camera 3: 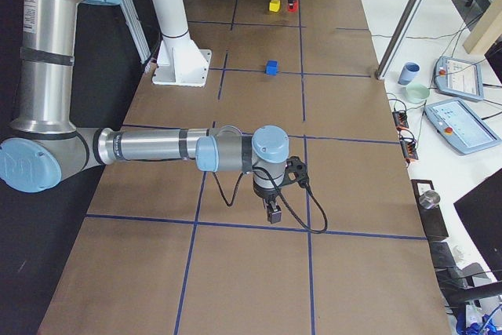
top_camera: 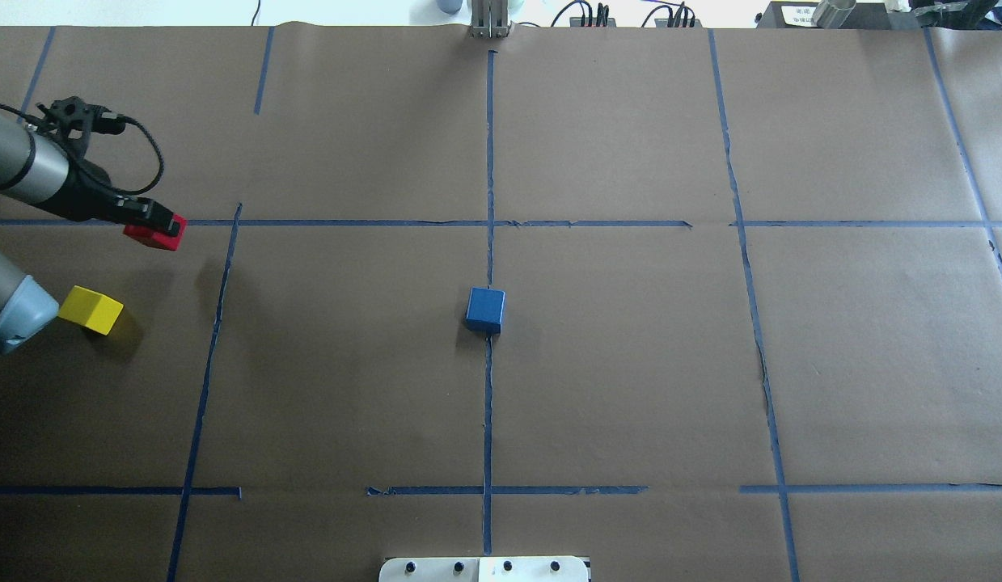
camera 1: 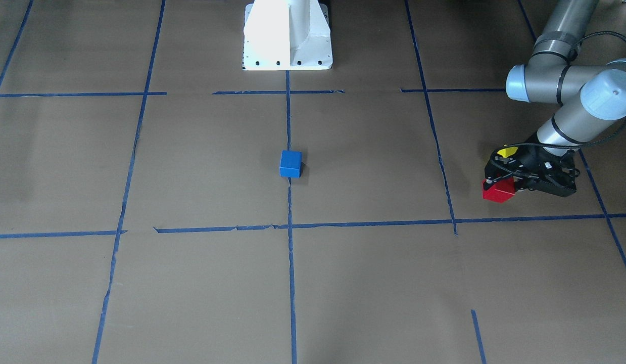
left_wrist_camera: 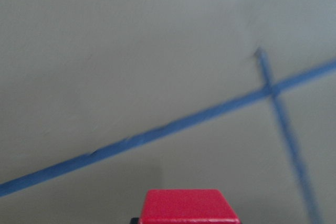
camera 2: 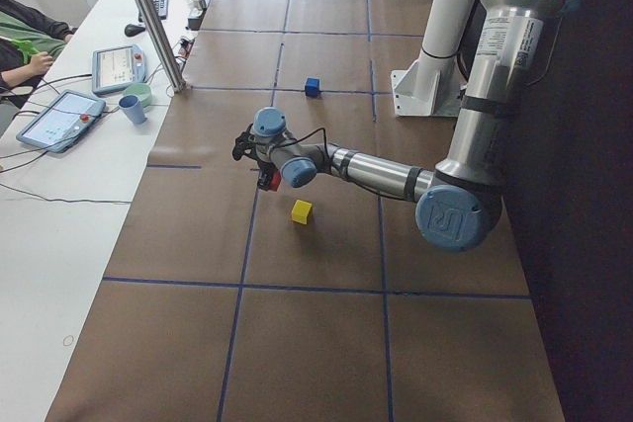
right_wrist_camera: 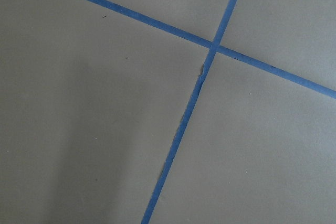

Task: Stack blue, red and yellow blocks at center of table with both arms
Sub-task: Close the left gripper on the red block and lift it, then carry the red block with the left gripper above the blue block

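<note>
Left gripper (camera 1: 500,182), jaws clamped on the red block (camera 1: 496,193), apparently just clear of the bench (camera 1: 373,283). The blue block (camera 1: 290,164) sits at centre, well apart toward the robot's right. Right gripper (camera 3: 272,213): empty, whether open or closed impossible to tell.

Brown paper (top_camera: 630,364), blue tape grid (top_camera: 490,162) — blue block (top_camera: 485,309), red block (top_camera: 154,236), yellow block (top_camera: 91,311).
</note>
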`<action>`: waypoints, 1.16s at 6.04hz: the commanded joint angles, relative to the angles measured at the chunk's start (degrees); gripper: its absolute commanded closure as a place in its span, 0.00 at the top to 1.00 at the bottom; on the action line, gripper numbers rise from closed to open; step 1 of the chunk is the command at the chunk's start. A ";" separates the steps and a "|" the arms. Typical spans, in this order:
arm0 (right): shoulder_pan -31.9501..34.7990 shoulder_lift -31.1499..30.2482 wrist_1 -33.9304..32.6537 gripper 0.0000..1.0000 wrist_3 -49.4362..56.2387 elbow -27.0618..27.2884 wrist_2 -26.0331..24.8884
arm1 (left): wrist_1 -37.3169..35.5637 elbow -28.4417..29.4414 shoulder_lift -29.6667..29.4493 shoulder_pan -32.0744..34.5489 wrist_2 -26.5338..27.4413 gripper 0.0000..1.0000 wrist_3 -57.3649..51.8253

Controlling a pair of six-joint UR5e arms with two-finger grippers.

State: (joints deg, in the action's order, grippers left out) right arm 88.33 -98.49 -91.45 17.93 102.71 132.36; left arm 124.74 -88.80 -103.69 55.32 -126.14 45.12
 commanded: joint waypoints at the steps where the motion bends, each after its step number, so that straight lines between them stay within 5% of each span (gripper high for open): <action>1: 0.00 -0.21 0.04 1.00 0.00 -0.06 0.00 | -3.68 -0.32 -8.58 -6.59 5.24 0.06 15.11; 4: 0.00 -0.30 0.13 1.00 0.00 -0.06 0.00 | -30.88 -3.40 -27.55 -18.98 18.18 0.07 21.55; 5: 0.00 -0.30 0.13 1.00 0.00 -0.06 0.00 | -34.44 -2.96 -31.27 -24.24 23.60 0.07 22.81; 7: 0.00 -0.30 0.13 1.00 0.00 -0.06 -0.09 | -35.52 -0.69 -34.89 -28.67 25.77 0.08 22.64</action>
State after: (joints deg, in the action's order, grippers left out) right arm 88.33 -98.79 -91.32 17.93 102.66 132.30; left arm 90.17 -90.80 -136.54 28.82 -101.34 67.73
